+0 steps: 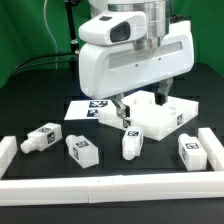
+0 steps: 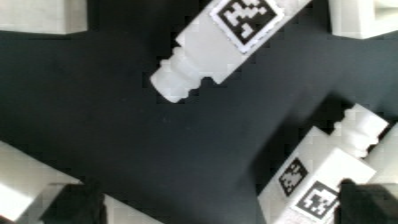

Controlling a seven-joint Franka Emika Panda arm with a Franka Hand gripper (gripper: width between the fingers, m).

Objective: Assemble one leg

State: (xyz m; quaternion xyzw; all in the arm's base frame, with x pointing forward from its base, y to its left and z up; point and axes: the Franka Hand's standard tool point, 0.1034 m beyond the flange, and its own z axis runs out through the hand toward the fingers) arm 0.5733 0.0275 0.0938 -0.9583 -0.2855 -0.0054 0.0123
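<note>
— Where did we find the claw?
— Our gripper point(image 1: 120, 112) hung low over the black table point(image 1: 40, 115), near the square panel point(image 1: 168, 118).
— Had it hold of anything?
— No. In the wrist view we saw the jaws standing wide apart, with table, part of a leg and a panel edge in view between them.
— And the leg?
— The leg point(image 1: 131, 143) lay on the table near the gripper, on the camera's side of it, and nothing touched it. The other legs point(image 1: 82, 150) lay in the same row, two toward the exterior view's left and one toward its right, all inside the border rails point(image 1: 110, 186).
— Did the wrist view show it?
— We saw two pegs there, both clear of the jaws. We could not tell which was which.
</note>
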